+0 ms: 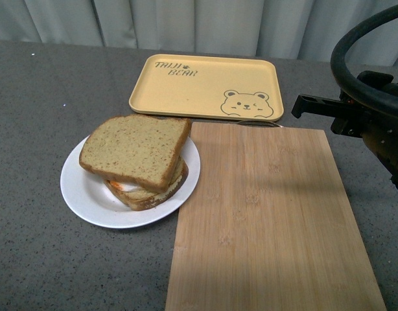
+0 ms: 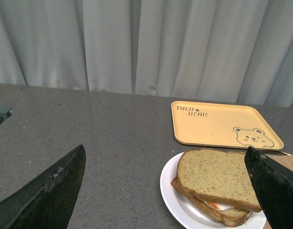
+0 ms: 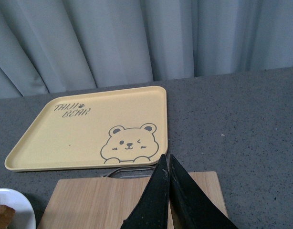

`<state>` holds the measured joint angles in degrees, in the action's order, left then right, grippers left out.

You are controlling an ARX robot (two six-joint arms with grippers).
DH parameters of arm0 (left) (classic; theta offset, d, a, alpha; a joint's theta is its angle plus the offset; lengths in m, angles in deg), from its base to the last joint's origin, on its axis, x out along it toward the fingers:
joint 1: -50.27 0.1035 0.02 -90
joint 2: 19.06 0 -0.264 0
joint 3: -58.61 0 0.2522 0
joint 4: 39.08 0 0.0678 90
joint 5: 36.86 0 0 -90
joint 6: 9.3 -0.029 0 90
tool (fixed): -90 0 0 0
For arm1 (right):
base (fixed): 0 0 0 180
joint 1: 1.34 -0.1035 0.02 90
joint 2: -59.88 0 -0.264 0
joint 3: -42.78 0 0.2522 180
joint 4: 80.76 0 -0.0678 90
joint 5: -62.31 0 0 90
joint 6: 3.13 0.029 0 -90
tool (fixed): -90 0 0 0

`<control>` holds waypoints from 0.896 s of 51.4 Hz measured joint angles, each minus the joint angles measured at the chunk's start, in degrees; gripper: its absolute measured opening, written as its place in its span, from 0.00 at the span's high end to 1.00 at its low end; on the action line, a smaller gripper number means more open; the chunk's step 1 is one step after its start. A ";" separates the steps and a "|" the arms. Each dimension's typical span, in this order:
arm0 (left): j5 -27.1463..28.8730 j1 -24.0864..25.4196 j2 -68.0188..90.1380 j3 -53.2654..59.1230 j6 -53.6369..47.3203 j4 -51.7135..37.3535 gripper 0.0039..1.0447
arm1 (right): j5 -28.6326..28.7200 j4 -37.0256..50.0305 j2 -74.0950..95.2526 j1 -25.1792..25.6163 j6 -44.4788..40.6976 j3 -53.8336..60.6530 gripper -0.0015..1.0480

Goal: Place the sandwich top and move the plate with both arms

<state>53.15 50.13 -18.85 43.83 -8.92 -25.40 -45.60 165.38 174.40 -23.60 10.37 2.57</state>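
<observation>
The sandwich top (image 1: 135,150), a plain brown speckled slice, lies askew on a lower slice with egg (image 1: 147,194) on the white plate (image 1: 89,197), left of centre on the table. In the left wrist view my left gripper (image 2: 164,150) is open, above and short of the plate (image 2: 171,191). The sandwich top (image 2: 215,175) shows between its wide-spread fingers (image 2: 51,191), and nothing is held. My right gripper (image 3: 166,158) is shut on nothing, its tips over the far end of the cutting board (image 3: 89,205). In the front view it (image 1: 296,107) reaches in from the right.
A wooden cutting board (image 1: 270,220) lies right of the plate, and its left edge meets the plate's rim. A yellow bear tray (image 1: 199,87) lies behind both. A small metal loop (image 3: 125,171) shows at the board's far edge. A grey curtain closes the back.
</observation>
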 joint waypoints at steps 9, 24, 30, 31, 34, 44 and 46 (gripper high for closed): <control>-0.07 0.00 -0.09 0.00 -0.09 0.02 0.06 | 8.22 -2.69 -13.09 6.51 -6.86 12.09 0.99; -0.07 0.00 -0.17 0.00 -0.13 0.09 0.06 | 11.21 -17.03 -49.18 15.93 -12.70 26.01 0.99; 0.00 0.02 -0.17 0.00 -0.11 0.09 0.06 | 13.18 -23.63 -57.13 17.03 -12.98 26.32 0.99; 0.09 0.00 -0.17 0.00 -0.11 0.09 0.06 | 14.49 -24.76 -58.49 17.81 -13.09 26.34 0.99; 0.07 0.00 -0.17 0.00 -0.11 0.09 0.06 | 17.59 -28.13 -62.16 20.09 -13.20 26.27 0.99; -0.04 0.02 -0.17 0.00 -0.11 0.09 0.06 | 17.79 -43.56 -77.24 22.12 -13.22 26.16 0.99; -0.02 0.00 -0.17 0.00 -0.11 0.09 0.06 | 17.81 -45.72 -79.71 22.12 -13.22 26.21 0.99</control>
<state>53.13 50.13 -19.02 43.83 -9.02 -25.31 -27.79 119.65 94.69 -1.48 -2.86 28.77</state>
